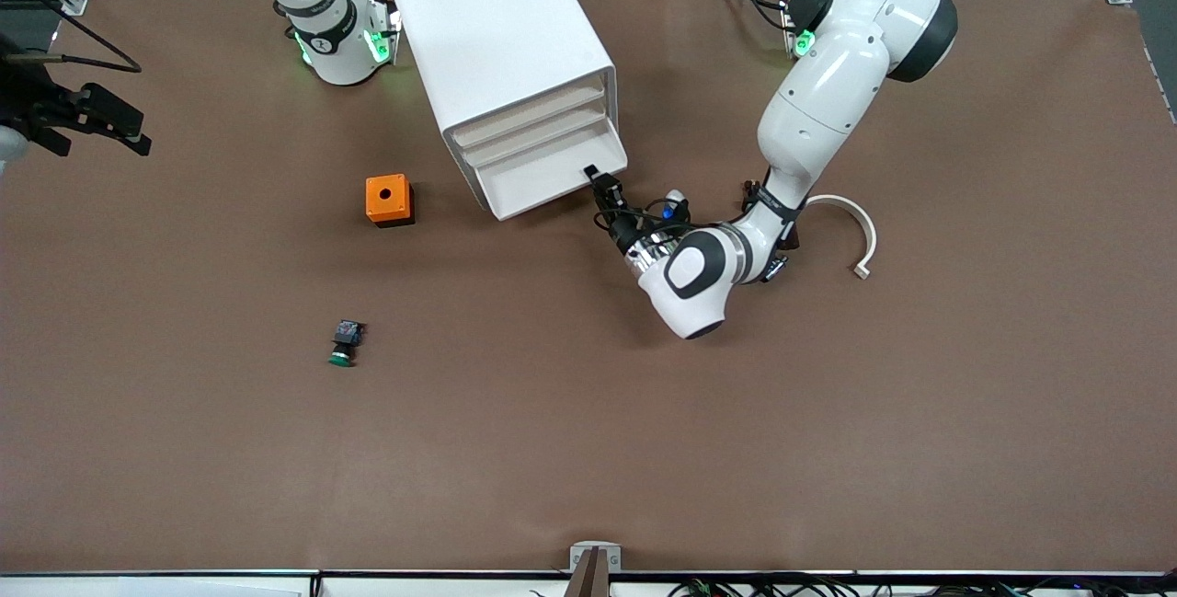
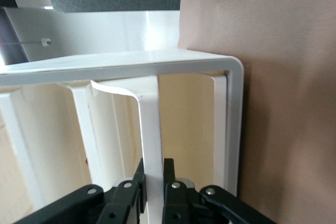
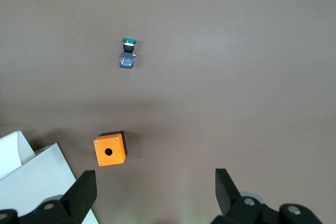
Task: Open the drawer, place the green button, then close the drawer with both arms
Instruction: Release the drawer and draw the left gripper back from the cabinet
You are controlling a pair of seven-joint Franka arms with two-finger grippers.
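Note:
The white cabinet point(image 1: 497, 36) stands at the robots' side of the table, its drawers facing the front camera. Its lowest drawer point(image 1: 538, 181) stands a little way out. My left gripper point(image 1: 602, 188) is at that drawer's corner toward the left arm's end. In the left wrist view it point(image 2: 153, 179) is shut on the drawer's thin white front lip point(image 2: 151, 129). The green-capped button point(image 1: 344, 344) lies on the table, nearer the front camera than the orange box; it also shows in the right wrist view point(image 3: 127, 51). My right gripper point(image 3: 155, 177) hangs open and empty, high above the table near the orange box.
An orange box with a hole point(image 1: 389, 200) sits beside the cabinet toward the right arm's end; the right wrist view shows it too point(image 3: 109, 150). A white curved piece point(image 1: 860, 229) lies near the left arm's wrist. Black gear point(image 1: 74, 114) juts in at the right arm's end.

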